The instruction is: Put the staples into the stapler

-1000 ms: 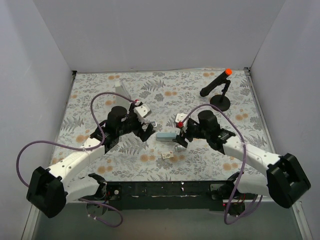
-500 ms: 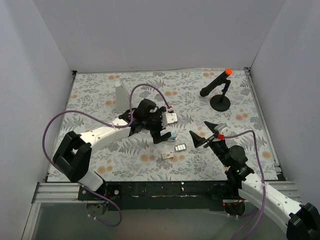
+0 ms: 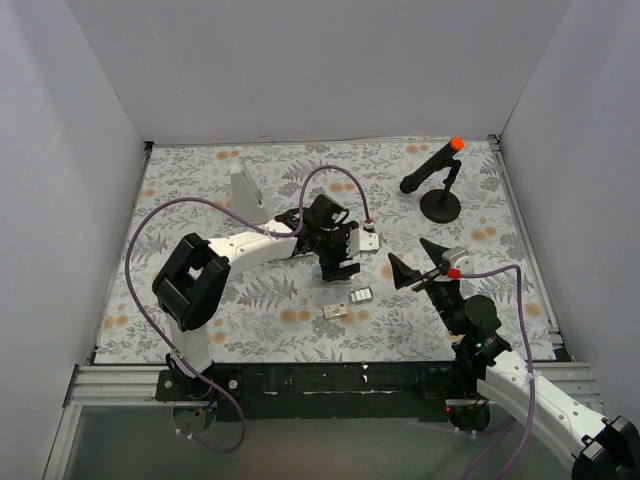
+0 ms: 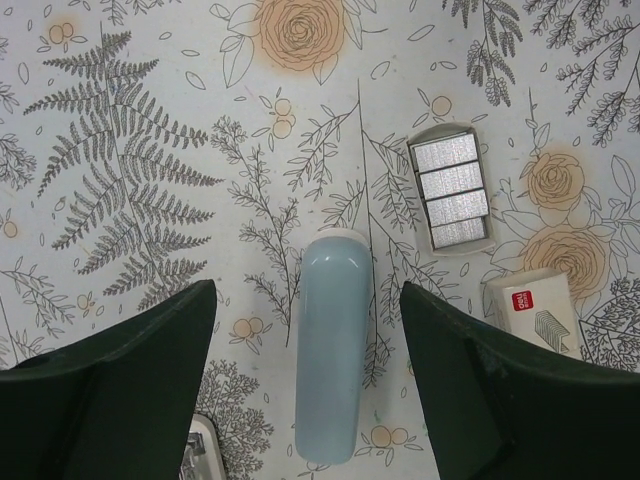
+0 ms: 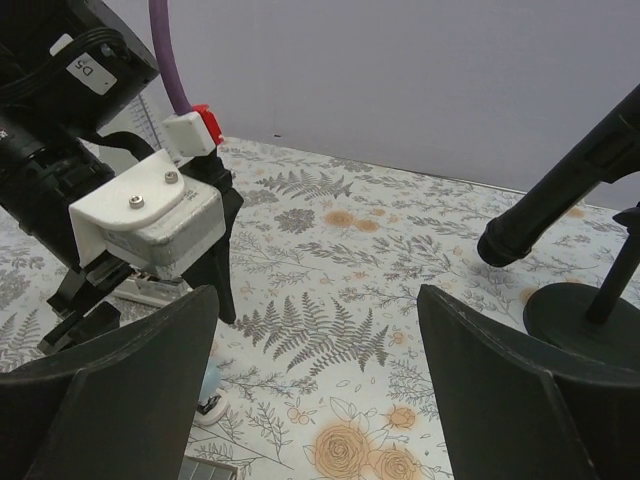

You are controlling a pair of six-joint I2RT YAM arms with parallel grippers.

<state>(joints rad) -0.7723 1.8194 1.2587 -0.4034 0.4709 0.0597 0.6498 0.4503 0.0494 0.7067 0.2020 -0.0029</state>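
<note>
Right of centre in the top view, about halfway down, the right gripper (image 5: 318,292) hangs above the table (image 3: 255,322) with its 2 fingers spread wide and nothing between them. In its own wrist view it faces the left arm's wrist.

Just above the frame's lower middle lie the staples, in 2 pieces. The small whitish packet (image 3: 333,311) is the lower one. The little tray (image 3: 360,295) of silvery strips lies close beside it, up and to the right. In the left wrist view the tray shows 4 strips, and neither piece is touched by either gripper.

Next up, at the centre of the frame, is the pale blue stapler (image 4: 330,345). It lies flat and looks shut. The left gripper (image 4: 305,290) hovers directly over it, jaws wide, with 1 finger on each side of the bar and floral cloth showing in both gaps.

At the top of the table stand a grey-white wedge (image 3: 245,188), upper left, and a black stand (image 3: 440,185) with an orange tip, upper right.

No staples are loaded yet. The step in hand looks like the left arm taking hold of the stapler. The next move would be to descend squarely and close across the bar's narrow width without nudging it towards the tray. The magazine could then be opened for a strip.
</note>
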